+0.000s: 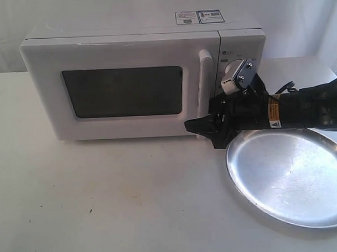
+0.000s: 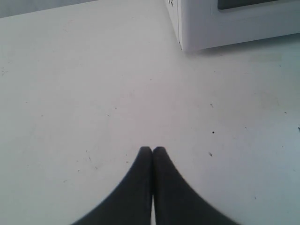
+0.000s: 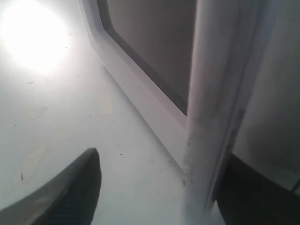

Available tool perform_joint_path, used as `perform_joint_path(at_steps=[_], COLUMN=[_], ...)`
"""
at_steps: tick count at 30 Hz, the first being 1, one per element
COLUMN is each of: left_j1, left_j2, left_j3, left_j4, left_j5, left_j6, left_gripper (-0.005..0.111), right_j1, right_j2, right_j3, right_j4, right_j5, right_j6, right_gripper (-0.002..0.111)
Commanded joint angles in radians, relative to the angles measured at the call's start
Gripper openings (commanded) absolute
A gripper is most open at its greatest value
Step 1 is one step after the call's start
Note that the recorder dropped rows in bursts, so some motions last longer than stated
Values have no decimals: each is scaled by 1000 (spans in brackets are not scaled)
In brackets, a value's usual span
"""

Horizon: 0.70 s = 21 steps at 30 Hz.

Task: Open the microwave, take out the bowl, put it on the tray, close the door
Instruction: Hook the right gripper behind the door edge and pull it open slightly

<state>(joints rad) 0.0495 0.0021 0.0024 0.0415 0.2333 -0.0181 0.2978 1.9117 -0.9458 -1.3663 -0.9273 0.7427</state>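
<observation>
Right arm [image 1: 301,107] reaches in level from the right side, low over the table [image 1: 105,205], wrist turned so the claw lies sideways. Right claw [image 1: 204,127] is at the foot of the door handle [image 1: 206,86]. In the right wrist view the jaws stand wide apart with the white bar [image 3: 211,117] between them, one finger [image 3: 70,197] on the window side and the other behind the bar. They grip nothing, and I cannot tell whether either pad touches the bar. Left claw [image 2: 152,149] appears only in its own wrist view: tips pressed together, holding nothing, hovering over bare table with the microwave's near left corner [image 2: 211,28] farther off. Microwave [image 1: 127,50] sits far centre-left, stickers [image 1: 199,17] on top. Its door [image 1: 45,97] is flush with the body, fully closed. The window [image 1: 123,91] is too dark to show what is inside. The arm's wrist bracket partly covers a round knob [image 1: 230,82] on the right panel. Tray [image 1: 286,177] lies near right, just under and nearer than the arm, apart from the microwave. Its metal is bare, showing scuffs and glare. A dark cable [image 1: 286,87] loops up off the arm's wrist.
</observation>
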Motion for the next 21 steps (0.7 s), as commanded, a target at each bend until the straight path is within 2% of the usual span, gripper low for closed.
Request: perform_joint_path(at_steps=[1,3,6,8,12,18,21], left_j1=[-4,-4,-4,-4,-4,-4,-4], left_j2=[-2,-2,-2,-2,-2,-2,-2], left_j3=[-2,-2,-2,-2,-2,-2,-2], left_j4=[-7,-7,-7,-7,-7,-7,-7], left_j5=[0,0,0,0,0,0,0], left_j6=[-3,-3,-3,-3,-3,-3,-3], left_gripper=[0,0,0,0,0,0,0], right_j1=[73,73,70,60,28,-54,-78], right_j2=[-30,-30,-30,-30,-39,-70,-96], right_j3=[-41,-41,-41,-41,-41,-41,-41], right_j4=[-53,-8,9,9,9,8,10], right_j5=[-294,-287,-98,-52,23,28,25], right_j6=[-32,-35,-36,-36,-37,-32,-32], right_gripper=[0,0,1,4,20,49,51])
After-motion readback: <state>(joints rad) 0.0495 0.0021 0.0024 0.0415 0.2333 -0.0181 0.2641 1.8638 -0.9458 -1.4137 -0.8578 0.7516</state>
